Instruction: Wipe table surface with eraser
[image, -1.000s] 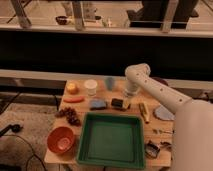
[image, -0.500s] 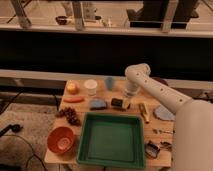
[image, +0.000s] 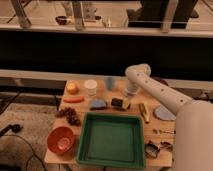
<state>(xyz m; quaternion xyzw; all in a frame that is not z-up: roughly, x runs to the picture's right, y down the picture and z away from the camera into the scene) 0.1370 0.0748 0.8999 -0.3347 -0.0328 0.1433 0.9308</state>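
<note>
The eraser (image: 119, 103) is a dark block with a pale edge lying on the wooden table (image: 150, 125), just behind the green tray. My gripper (image: 127, 100) hangs down from the white arm right at the eraser's right end, a little above it, not touching it. A blue sponge-like pad (image: 98, 104) lies just left of the eraser.
A green tray (image: 110, 139) fills the table's front middle. An orange bowl (image: 62, 139), grapes (image: 70, 115), a carrot (image: 73, 99), an orange (image: 72, 88), a white cup (image: 90, 87), a blue cup (image: 110, 82), a banana (image: 144, 112) and a grey plate (image: 163, 112) surround it.
</note>
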